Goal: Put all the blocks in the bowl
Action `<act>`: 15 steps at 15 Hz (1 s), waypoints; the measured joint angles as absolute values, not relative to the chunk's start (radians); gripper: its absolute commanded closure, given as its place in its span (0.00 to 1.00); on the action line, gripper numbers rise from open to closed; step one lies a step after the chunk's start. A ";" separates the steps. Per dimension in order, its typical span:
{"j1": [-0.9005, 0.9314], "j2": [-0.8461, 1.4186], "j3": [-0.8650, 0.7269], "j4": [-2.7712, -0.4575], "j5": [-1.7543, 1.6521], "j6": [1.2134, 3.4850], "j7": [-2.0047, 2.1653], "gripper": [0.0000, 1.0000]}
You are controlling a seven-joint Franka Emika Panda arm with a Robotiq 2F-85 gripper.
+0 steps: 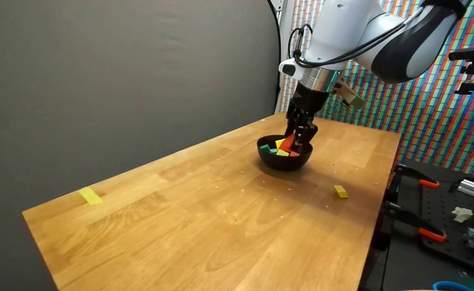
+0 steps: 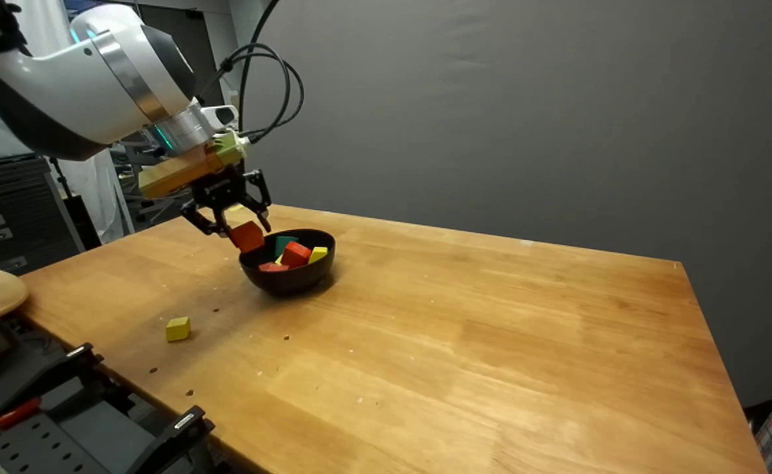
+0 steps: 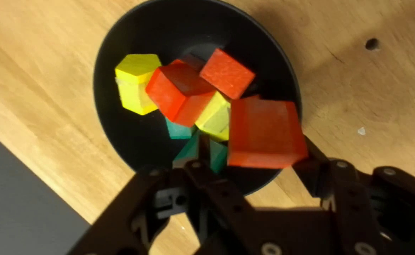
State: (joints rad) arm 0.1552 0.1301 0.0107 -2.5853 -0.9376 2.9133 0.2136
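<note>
Red faces of one block loomed large in my wrist view, up against one finger of the gripper, while the opposite finger stood apart from it, with a gap between. I therefore judged it unclamped, and placed low above the bowl so that, let go, it would settle rather than bounce out. Whether it leaned on the rim I could not tell. Red, yellow and green blocks lay heaped inside, which likely limited how deep I could reach. One yellow block sat well apart from the bowl on the table, probably my next pick.
</note>
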 measured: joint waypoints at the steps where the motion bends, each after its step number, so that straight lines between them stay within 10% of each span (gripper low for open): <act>1: 0.155 0.138 0.015 -2.595 -0.897 2.944 0.223 0.01; 15: 0.206 -0.105 0.190 -2.743 -0.471 2.739 0.483 0.00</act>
